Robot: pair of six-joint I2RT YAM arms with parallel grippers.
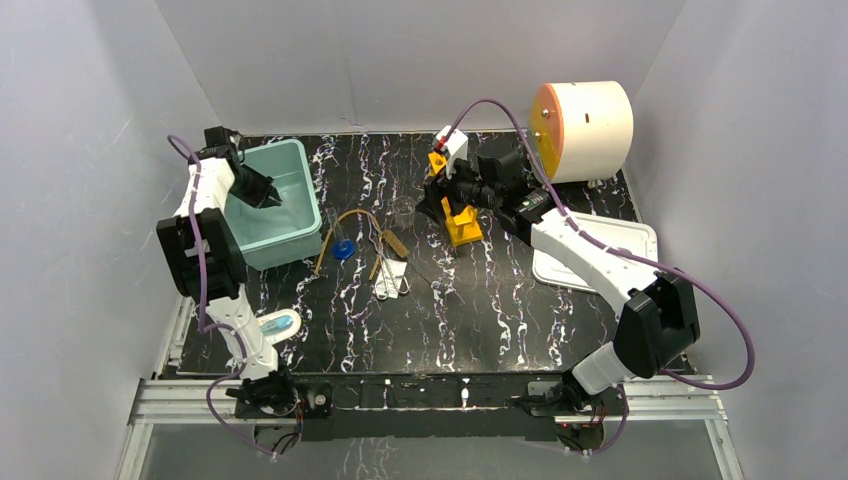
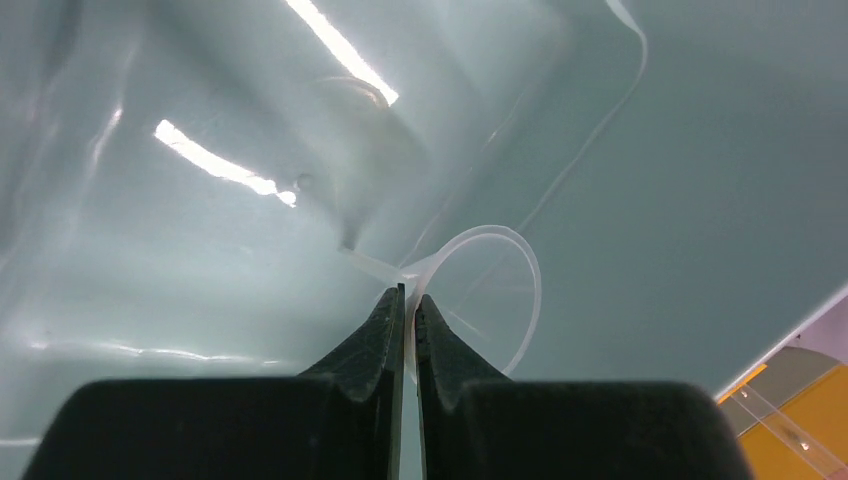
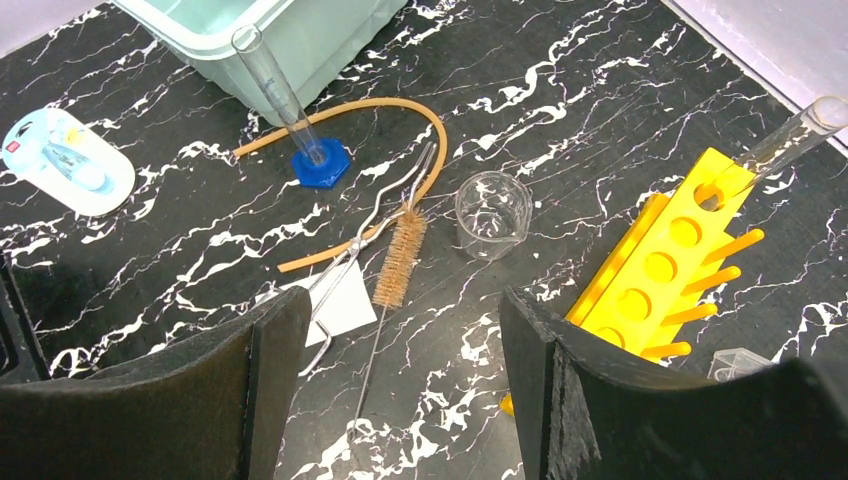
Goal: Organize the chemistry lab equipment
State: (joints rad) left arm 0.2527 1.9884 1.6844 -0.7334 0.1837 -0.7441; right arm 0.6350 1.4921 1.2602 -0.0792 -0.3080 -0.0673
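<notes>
Inside the teal bin (image 1: 290,243), my left gripper (image 1: 268,192) (image 2: 408,292) is shut on the rim of the clear funnel (image 2: 536,290), which hangs just above the bin floor. My right gripper (image 1: 438,192) (image 3: 400,305) hovers open and empty over the table beside the yellow rack (image 1: 462,224) (image 3: 655,268), which holds a test tube (image 3: 800,130). Ahead of it lie a clear glass beaker (image 3: 492,212), a bristle brush (image 3: 400,255), metal tongs (image 3: 372,228) and the amber rubber tube (image 3: 405,106). A graduated cylinder on a blue base (image 3: 320,162) stands by the bin.
A white tray (image 1: 620,240) lies at the right, and a white drum with an orange face (image 1: 585,125) stands behind it. A blister pack (image 1: 278,325) (image 3: 65,160) sits near the left arm's base. A white paper square (image 3: 342,300) lies under the tongs.
</notes>
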